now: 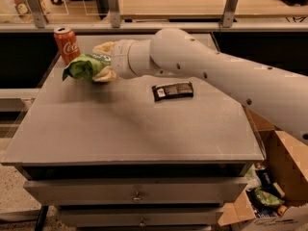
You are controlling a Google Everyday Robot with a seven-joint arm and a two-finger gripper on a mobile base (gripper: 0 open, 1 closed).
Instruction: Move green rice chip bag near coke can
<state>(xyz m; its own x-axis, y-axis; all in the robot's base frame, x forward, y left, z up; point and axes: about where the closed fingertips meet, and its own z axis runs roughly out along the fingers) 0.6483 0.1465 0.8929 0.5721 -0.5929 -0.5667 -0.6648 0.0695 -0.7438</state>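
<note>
The green rice chip bag (85,66) is a crumpled light-green pouch at the far left of the grey table (130,129). My gripper (102,61) is opening at the bag, its pale fingers above and below it. The coke can (67,44) stands upright at the table's back left corner, just left of and behind the bag, almost touching it. My white arm reaches in from the right across the table.
A small flat black wrapped bar (173,90) lies on the table right of centre, under my arm. A cardboard box (269,196) with packets stands on the floor at the right. A counter with posts runs behind the table.
</note>
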